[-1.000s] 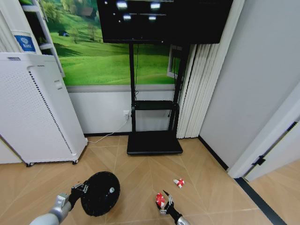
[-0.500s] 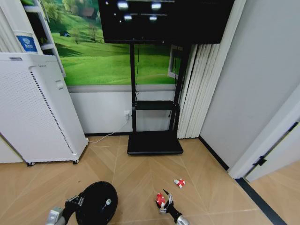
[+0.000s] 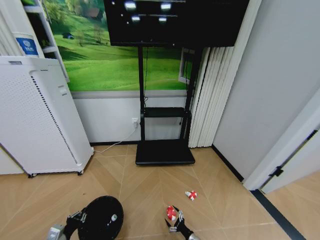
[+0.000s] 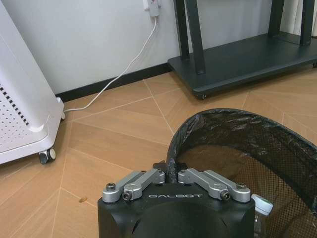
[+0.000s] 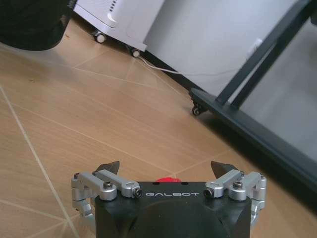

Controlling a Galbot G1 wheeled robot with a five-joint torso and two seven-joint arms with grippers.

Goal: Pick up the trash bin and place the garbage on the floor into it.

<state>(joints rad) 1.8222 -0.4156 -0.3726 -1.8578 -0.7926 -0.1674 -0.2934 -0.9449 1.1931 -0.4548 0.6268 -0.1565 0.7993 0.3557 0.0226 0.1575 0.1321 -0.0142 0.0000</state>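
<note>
Two grippers busy: left gripper [image 4: 172, 173] clamped on black mesh trash bin [image 3: 101, 218] rim, right gripper [image 5: 165, 171] fingers apart over red-white wrapper [image 3: 171, 213]; next, close on it.

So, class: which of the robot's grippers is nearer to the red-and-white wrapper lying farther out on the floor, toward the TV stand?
Right. The right gripper sits open just short of that wrapper, over another wrapper. The left gripper is farther off, shut on the trash bin rim.

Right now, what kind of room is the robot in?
Probably an office or meeting room: a big dark screen on a wheeled stand, a tall white air purifier, and a wood-pattern floor with a black trash bin.
</note>
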